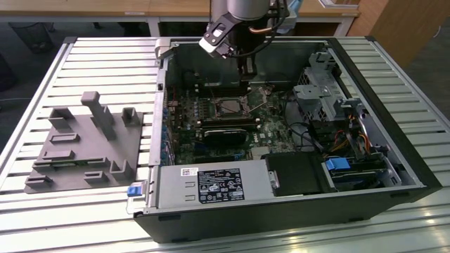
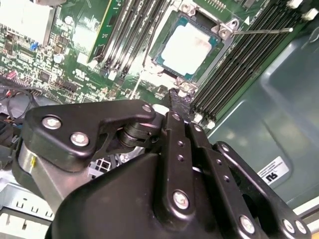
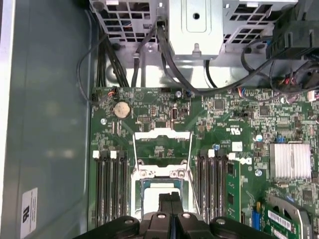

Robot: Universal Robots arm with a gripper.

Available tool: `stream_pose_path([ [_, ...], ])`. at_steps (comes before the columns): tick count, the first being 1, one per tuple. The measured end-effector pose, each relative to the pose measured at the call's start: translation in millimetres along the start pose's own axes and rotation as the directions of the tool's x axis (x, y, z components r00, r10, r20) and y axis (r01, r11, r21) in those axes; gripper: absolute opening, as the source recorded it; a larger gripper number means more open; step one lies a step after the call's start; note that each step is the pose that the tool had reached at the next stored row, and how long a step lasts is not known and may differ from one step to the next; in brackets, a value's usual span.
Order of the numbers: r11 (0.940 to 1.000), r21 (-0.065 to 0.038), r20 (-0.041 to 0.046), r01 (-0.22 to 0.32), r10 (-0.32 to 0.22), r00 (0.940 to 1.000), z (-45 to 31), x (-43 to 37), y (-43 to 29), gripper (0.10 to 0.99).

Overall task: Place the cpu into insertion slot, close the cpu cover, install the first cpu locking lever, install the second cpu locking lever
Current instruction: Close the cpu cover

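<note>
The cpu (image 2: 187, 47) lies in the insertion slot (image 2: 219, 59), its silvery face up with a thin green rim around it. The cpu cover (image 3: 162, 144) is swung open and lies flat on the board beyond the slot, with the board showing through its window. Two thin wire locking levers (image 3: 133, 159) (image 3: 193, 179) stand free along the sides of the slot; one lever (image 2: 259, 31) sticks out over the memory slots. My gripper (image 3: 170, 198) hangs well above the slot area, fingers together with nothing between them.
The open computer case (image 1: 393, 158) lies on a slatted table. Memory slots (image 3: 109, 184) flank the socket, with a drive cage (image 1: 320, 95), cables, a power supply (image 1: 204, 187) and a black fan module (image 1: 225, 138) nearby. A grey fixture plate with pegs (image 1: 84, 142) sits on the exterior view's left.
</note>
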State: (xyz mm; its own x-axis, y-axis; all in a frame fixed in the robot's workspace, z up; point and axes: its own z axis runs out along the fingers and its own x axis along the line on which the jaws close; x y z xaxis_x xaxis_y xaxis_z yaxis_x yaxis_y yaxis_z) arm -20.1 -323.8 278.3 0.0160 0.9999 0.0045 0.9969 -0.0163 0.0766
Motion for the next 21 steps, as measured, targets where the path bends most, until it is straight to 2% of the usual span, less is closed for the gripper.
stream_pose_path([
  [3,1.0,0.0,-0.0001,0.0,0.0,1.0,0.3,0.1,3.5,0.106],
  [6,1.0,0.003,-0.0005,0.0,0.0,1.0,1.2,0.2,13.2,0.106],
  [9,0.9999,0.012,-0.011,-0.001,0.001,0.9999,2.4,0.4,23.7,0.106],
  [13,0.9996,0.027,-0.0113,-0.001,0.001,0.9999,5.9,0.6,35.1,0.106],
  [21,0.9985,0.027,-0.0149,0.048,-0.047,0.9988,17.0,0.6,39.9,0.106],
])
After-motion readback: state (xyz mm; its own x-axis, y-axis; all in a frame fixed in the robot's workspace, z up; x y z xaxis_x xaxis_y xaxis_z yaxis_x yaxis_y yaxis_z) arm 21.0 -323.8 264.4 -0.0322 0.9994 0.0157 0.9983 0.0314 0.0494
